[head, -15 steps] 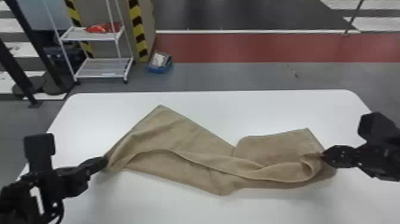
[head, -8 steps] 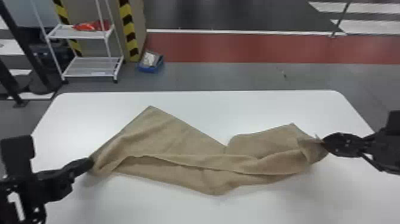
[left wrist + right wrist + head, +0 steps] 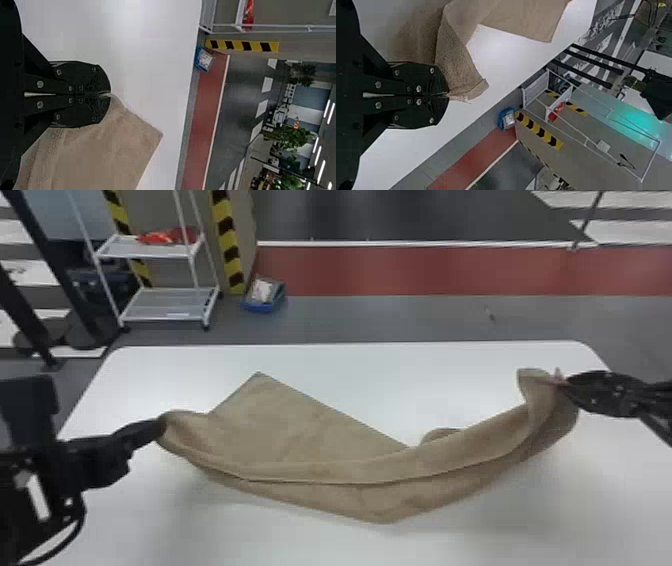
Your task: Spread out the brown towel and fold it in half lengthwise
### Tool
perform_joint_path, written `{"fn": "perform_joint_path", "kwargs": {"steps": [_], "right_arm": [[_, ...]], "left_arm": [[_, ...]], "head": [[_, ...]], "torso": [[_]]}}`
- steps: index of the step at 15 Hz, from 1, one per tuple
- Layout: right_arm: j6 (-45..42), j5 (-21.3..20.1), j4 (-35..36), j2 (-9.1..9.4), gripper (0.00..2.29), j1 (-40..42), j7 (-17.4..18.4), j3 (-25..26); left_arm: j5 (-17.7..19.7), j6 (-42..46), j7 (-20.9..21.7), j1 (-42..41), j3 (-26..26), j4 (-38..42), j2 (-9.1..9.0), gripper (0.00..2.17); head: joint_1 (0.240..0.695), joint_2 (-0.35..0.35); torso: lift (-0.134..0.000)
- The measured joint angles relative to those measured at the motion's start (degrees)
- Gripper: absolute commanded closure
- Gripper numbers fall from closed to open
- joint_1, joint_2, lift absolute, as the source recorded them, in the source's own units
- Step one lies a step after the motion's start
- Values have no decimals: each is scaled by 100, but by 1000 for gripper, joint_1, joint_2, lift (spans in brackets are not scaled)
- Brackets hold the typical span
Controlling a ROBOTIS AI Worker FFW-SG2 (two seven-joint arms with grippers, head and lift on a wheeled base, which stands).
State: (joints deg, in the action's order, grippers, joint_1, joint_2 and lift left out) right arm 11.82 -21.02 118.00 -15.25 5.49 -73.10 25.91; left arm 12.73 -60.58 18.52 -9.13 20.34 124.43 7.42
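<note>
The brown towel [image 3: 310, 430] hangs in a shallow curve between both grippers, with a long fold across it and a flat corner on the white table behind. At its left end my left gripper [image 3: 161, 427] is shut on an edge; in the left wrist view, the same gripper [image 3: 110, 94] pinches the towel [image 3: 107, 146] at a corner. My right gripper [image 3: 562, 384] holds the other end above the table's right side. The right wrist view has this gripper [image 3: 448, 95] shut on the towel [image 3: 459, 59], with a small tip sticking out past the fingers.
The white table [image 3: 350, 365] spans the work area, its far edge behind the towel. Beyond it on the floor stand a white wire shelf [image 3: 165, 302] with something red on it, and a blue box [image 3: 264, 296] by a striped pillar.
Both grippers have risen with the towel ends, the right one noticeably higher. The towel's right part has lifted into a hanging band. The head view has shifted slightly.
</note>
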Motion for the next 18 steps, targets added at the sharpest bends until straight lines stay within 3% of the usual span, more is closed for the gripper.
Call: {"fn": "perform_joint_path", "kwargs": {"steps": [4,6,8,10,12,15,18], "right_arm": [[1003,-68,-844,52,1656,-1275,699,-935],[1278,-84,-1449,77,1656,-2079,971,-1156],[1393,-109,-2061,83,1656,-2869,1207,-1277],[1497,-80,-2304,81,1656,-3360,1265,-1266],[1635,101,-2167,35,1656,-3454,1249,-1136],[1849,787,-1389,-100,1656,-2801,1112,-460],[1217,1422,-599,-101,1656,-1257,735,378]], "left_arm": [[-631,-462,-30,1669,-1016,-1108,53,1980],[-797,-491,-40,2562,-1302,-1901,52,1980],[-876,-498,-45,3409,-1394,-2598,57,1980],[-932,-609,-22,3876,-1359,-2777,81,1980],[-902,-1069,79,3911,-1085,-2380,111,1980],[-619,-1570,207,2886,-312,-992,119,1980],[98,-1437,232,1277,530,-71,114,1980]], "head": [[688,-14],[634,-24],[545,-32],[490,-32],[449,-26],[466,-24],[609,-16]], "torso": [[-125],[-125],[-125],[-125],[-125],[-125],[-125]]}}
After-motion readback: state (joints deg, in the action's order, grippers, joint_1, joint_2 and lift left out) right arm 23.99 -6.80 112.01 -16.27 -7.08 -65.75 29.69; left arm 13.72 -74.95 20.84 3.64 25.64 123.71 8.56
